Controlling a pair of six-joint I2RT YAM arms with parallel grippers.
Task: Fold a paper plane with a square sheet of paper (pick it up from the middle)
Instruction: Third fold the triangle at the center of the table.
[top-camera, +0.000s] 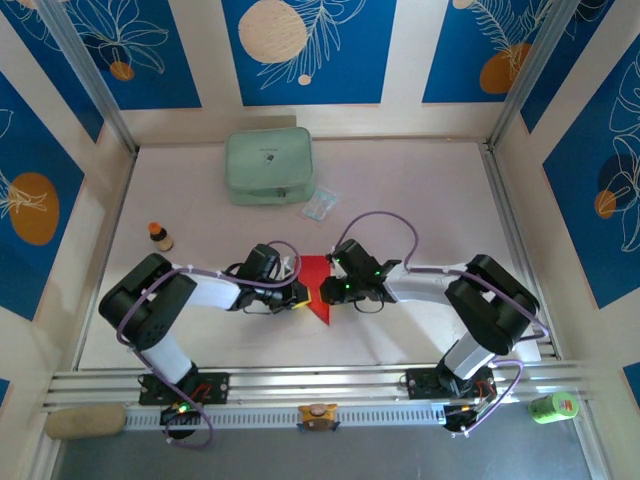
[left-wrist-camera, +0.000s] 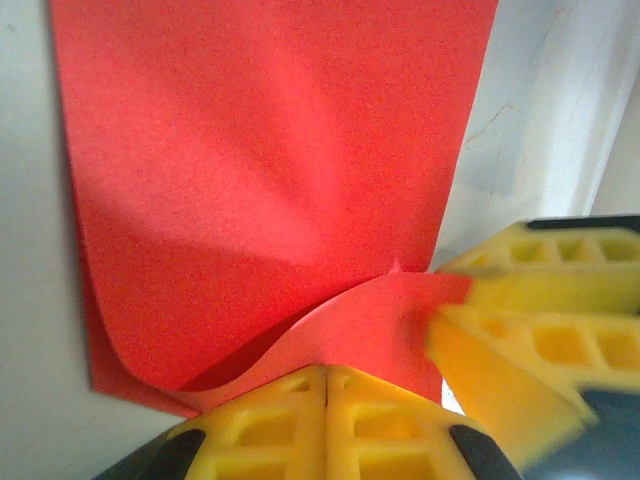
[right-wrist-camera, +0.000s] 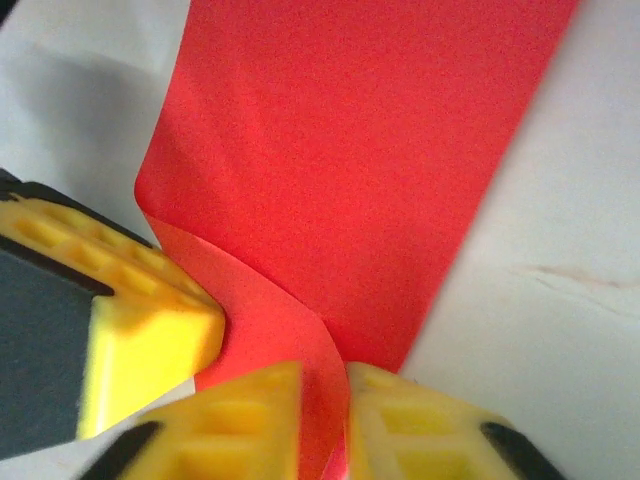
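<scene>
The square sheet of paper is bright red and lies folded to a pointed shape at mid-table, between both grippers. My left gripper comes in from the left. In the left wrist view its yellow jaws are pressed together on a lifted flap of the red paper. My right gripper meets it from the right. In the right wrist view its jaws stand slightly apart, with a curled fold of the paper standing in the gap. The left gripper's fingers sit close beside it.
A pale green pouch lies at the back of the table with a small clear packet beside it. A small bottle stands at the left. A green cup and a tan roll sit beyond the front rail.
</scene>
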